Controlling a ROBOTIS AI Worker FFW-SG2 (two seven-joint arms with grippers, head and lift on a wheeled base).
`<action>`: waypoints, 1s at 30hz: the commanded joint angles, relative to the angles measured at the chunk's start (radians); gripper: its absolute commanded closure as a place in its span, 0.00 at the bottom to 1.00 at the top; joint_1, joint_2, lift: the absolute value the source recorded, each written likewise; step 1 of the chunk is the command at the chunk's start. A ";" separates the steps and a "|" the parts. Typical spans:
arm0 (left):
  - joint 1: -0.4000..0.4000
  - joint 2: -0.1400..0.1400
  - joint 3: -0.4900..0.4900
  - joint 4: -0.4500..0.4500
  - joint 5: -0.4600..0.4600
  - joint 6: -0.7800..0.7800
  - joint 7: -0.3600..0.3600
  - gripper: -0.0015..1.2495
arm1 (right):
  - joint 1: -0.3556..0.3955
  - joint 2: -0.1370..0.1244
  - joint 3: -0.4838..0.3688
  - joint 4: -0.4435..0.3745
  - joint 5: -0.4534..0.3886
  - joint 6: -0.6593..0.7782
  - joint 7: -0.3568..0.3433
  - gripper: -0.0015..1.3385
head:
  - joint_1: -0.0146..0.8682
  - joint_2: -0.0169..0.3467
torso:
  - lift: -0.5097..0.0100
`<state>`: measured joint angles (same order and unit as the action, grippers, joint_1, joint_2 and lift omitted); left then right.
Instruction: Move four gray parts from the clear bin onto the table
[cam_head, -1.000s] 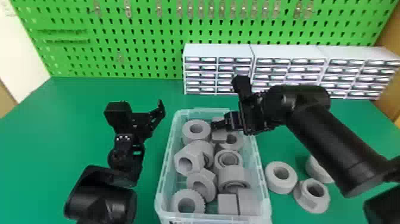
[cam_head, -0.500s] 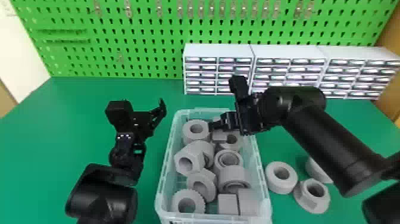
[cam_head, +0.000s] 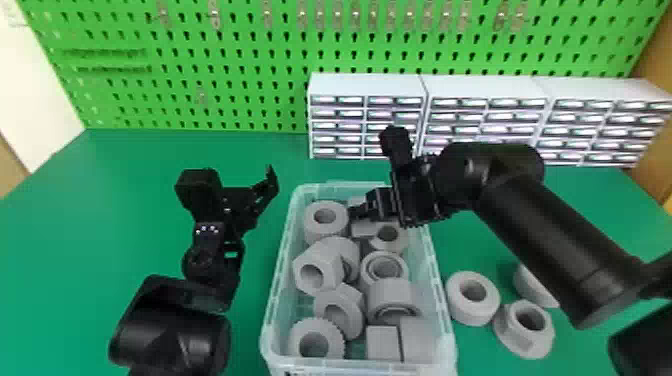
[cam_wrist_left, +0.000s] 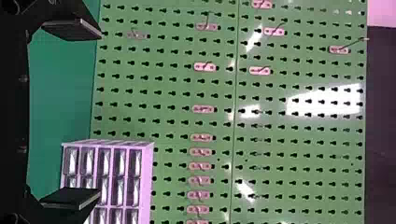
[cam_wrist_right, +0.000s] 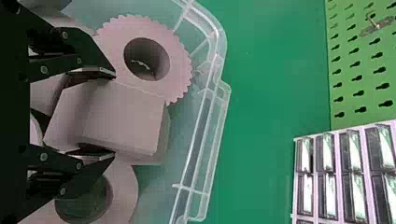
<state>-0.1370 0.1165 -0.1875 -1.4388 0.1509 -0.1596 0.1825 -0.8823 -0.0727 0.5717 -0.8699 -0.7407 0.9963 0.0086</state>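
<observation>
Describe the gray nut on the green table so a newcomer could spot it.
Find the clear plastic bin on the green table, then look right. Among the gray parts there, the flanged gray nut is nearest the robot. Its six-sided collar rises from a wide round base, unlike the smooth gray ring beside it.
</observation>
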 joint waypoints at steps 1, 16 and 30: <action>0.007 0.000 0.003 0.000 -0.001 0.000 0.000 0.08 | 0.002 -0.001 -0.009 -0.035 0.003 0.044 -0.021 0.69 | 0.80 0.24 | 0.88; 0.014 0.002 0.006 -0.002 0.001 0.000 0.000 0.08 | 0.011 -0.009 -0.053 -0.182 0.021 0.143 -0.038 0.69 | 0.80 0.24 | 0.88; 0.020 0.006 0.010 -0.002 0.001 0.000 0.000 0.08 | 0.016 -0.013 -0.108 -0.324 0.060 0.242 -0.038 0.69 | 0.80 0.24 | 0.88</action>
<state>-0.1181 0.1206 -0.1799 -1.4403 0.1519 -0.1595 0.1825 -0.8702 -0.0836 0.4819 -1.1576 -0.6925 1.2128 -0.0288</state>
